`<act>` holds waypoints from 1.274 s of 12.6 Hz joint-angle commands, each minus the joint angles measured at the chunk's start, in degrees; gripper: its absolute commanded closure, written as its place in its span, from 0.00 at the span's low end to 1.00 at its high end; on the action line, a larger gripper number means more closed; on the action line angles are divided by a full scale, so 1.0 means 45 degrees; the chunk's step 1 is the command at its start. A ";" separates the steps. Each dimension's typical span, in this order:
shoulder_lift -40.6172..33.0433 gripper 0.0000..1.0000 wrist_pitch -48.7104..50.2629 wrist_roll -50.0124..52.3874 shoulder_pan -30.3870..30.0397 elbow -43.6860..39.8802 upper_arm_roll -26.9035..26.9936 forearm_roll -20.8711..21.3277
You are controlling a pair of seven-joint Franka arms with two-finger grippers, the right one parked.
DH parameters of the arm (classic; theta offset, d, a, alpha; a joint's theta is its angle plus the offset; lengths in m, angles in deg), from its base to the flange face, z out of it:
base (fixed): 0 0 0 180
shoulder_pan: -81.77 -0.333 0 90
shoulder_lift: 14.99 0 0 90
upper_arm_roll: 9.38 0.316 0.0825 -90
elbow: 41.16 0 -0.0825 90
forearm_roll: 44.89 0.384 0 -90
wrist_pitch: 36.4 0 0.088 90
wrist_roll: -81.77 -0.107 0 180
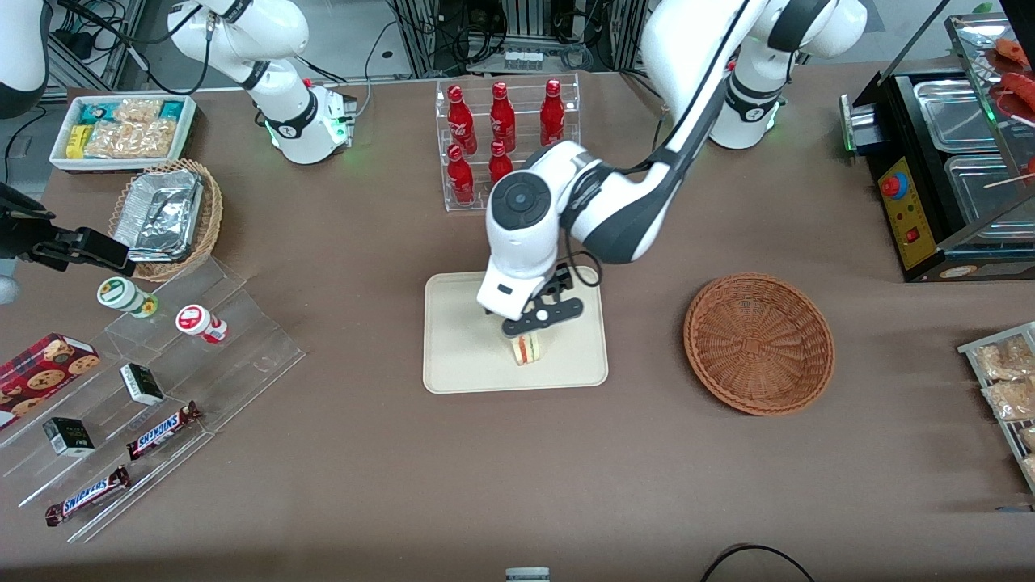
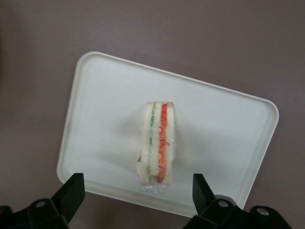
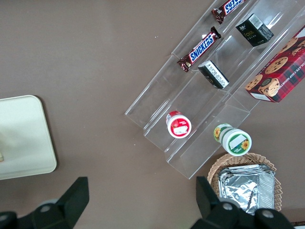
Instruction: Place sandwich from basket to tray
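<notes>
The sandwich point(image 1: 527, 348) stands on its edge on the cream tray point(image 1: 461, 356), in about the middle of the tray, with its red and green filling lines showing in the wrist view point(image 2: 157, 145). The pincer point(image 1: 540, 317) hangs well above it with its fingers point(image 2: 71, 191) spread wide, touching neither face of the sandwich. The reddish-brown basket point(image 1: 758, 343) sits on the brown worktop point(image 1: 364, 469) beside the tray, toward the working arm's end, and holds nothing. Farther from the front camera than the tray stands a clear rack of red bottles point(image 1: 497, 137), which the working arm's elbow partly covers. Toward the parked arm's end lie a tan wicker basket with foil containers point(image 1: 166, 214), a white bin of snack packets point(image 1: 125, 129) and clear stepped shelves with Snickers bars point(image 1: 162, 428). Nothing stands between the tray and the reddish-brown basket.
</notes>
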 commanded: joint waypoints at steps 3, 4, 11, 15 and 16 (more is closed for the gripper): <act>-0.2536 0.00 0.0895 -0.2848 -0.1949 0.2220 0.0012 -0.0271; -0.3101 0.00 0.0895 -0.3725 -0.2418 0.2806 0.0012 -0.0350; -0.6307 0.00 0.2121 -0.9273 -0.5445 0.5565 0.0031 -0.0468; -0.7382 0.00 0.3861 -1.1288 -0.7010 0.5702 -0.0047 -0.0351; -0.7790 0.00 0.4096 -1.1447 -0.7535 0.5722 -0.0163 -0.0351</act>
